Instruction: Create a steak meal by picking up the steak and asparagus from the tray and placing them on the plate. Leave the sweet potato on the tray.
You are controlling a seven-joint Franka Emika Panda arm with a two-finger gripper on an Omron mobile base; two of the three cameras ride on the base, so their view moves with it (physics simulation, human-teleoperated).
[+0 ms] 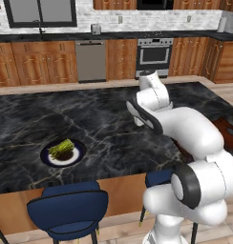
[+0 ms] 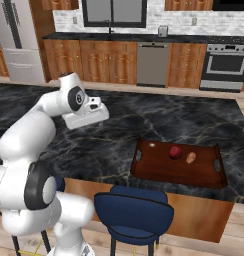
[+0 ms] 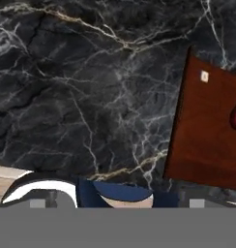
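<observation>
Already the asparagus [image 1: 61, 148] lies on the plate [image 1: 47, 158], at the near left of the dark marble worktop [image 1: 104, 124]. The steak [image 2: 175, 152] sits on the tray [image 2: 159, 167], just beside the sweet potato [image 2: 191, 158], well apart from the plate. The gripper [image 2: 96, 112] hangs over bare worktop between plate and tray, its jaws spread wide and holding nothing. Blue stools [image 2: 134, 210] stand at the worktop's near edge.

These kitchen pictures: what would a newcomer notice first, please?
The big white robot arm looms over the black marble island counter. On the round navy-rimmed plate lies a bundle of green asparagus. On the reddish-brown wooden tray sit a dark red steak lump and an orange-tan sweet potato piece.
</observation>
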